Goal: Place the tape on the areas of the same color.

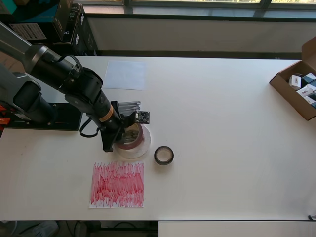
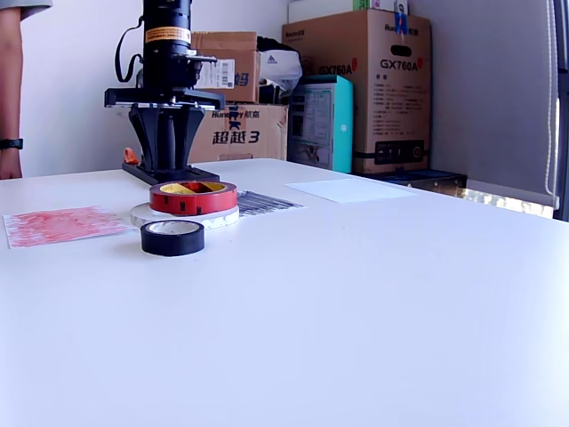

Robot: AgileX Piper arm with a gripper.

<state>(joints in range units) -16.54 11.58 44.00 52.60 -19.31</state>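
A reddish-brown tape roll (image 1: pixel 139 137) (image 2: pixel 193 197) lies stacked on the wide white tape ring (image 1: pixel 144 148) (image 2: pixel 185 217) near the table's middle. My gripper (image 1: pixel 123 138) (image 2: pixel 169 167) points straight down over the stack's left side in the overhead view, fingers spread, open, gripping nothing. A small black roll (image 1: pixel 164 155) (image 2: pixel 172 237) lies flat just right of the stack in the overhead view. The red scribbled area (image 1: pixel 117 184) (image 2: pixel 58 225) is bare, and so is the white area (image 1: pixel 125 75) (image 2: pixel 351 189). The arm hides much of the black scribbled area (image 1: pixel 130 105) (image 2: pixel 267 203).
An open cardboard box (image 1: pixel 284 86) of small cartons stands at the overhead view's right edge. The arm's black base plate (image 1: pixel 49 118) lies at the left. Stacked cartons (image 2: pixel 360 89) stand behind the table, and a person's forearm (image 2: pixel 11 107) shows at the exterior view's left.
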